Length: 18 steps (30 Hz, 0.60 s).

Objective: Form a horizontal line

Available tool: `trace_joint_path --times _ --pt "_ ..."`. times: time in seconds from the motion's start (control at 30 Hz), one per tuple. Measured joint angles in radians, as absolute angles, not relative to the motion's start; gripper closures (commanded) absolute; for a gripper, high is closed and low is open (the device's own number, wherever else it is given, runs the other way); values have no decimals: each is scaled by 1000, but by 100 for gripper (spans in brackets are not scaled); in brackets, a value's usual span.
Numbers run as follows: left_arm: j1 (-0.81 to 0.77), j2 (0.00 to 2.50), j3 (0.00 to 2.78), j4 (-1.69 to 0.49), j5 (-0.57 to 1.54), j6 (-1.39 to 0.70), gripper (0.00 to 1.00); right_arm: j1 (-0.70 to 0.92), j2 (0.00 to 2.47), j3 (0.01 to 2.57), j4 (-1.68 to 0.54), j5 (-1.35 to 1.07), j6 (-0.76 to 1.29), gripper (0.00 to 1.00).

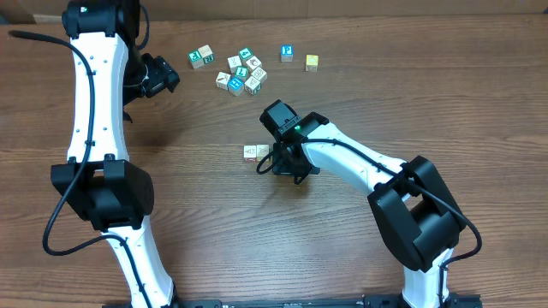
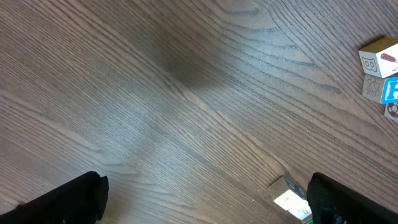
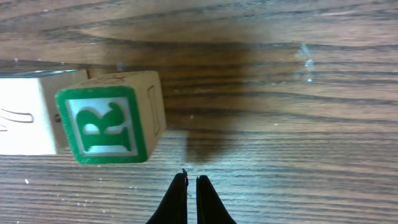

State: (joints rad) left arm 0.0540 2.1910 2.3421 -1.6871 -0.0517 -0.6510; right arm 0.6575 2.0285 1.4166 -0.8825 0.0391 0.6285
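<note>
**A:** Status, near side first?

**B:** Rt gripper (image 3: 191,180) pinched shut, nothing in it. Tips sit just beside the green R cube (image 3: 102,124), not touching. That cube touches a whitish cube (image 3: 25,118), so the row (image 1: 256,151) is three long, mid-table. The green R cube looks slightly twisted vs its neighbor.

**A:** Which step, then?

**B:** My guess is squaring up cube no. 3 w/ closed tips before more get fetched. Early in the job.

**A:** Lt gripper?

**B:** Lt gripper (image 2: 205,199) is spread wide and empty over bare table (image 1: 188,214). It's well apart from the row, near the loose pile (image 1: 241,73) at the far side.

**A:** Next move?

**B:** Prob. a 4th cube. The yellow cube (image 1: 312,62) sits far right near a blue cube (image 1: 287,53), w/ space around it, so approach looks easy. It needs the fingers opened and straddling the cube, then the cube set down touching the row's end on the same axis. The pile is packed tight, so less finger room there.
</note>
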Motion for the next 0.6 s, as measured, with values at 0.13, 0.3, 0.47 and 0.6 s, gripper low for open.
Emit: trace_joint_path --times 0.13,0.3,0.47,0.6 --pt "54 2191 2342 -1687 -52 -651 1 641 2028 1417 -859 49 628 96" --pt "54 2191 2342 -1687 -52 -651 0 622 2028 1417 -830 57 628 96" --pt "54 2191 2342 -1687 -52 -651 0 622 2032 1417 -799 59 628 96" --pt "53 2191 2342 -1687 -52 -651 0 622 2054 1417 -773 59 628 96"
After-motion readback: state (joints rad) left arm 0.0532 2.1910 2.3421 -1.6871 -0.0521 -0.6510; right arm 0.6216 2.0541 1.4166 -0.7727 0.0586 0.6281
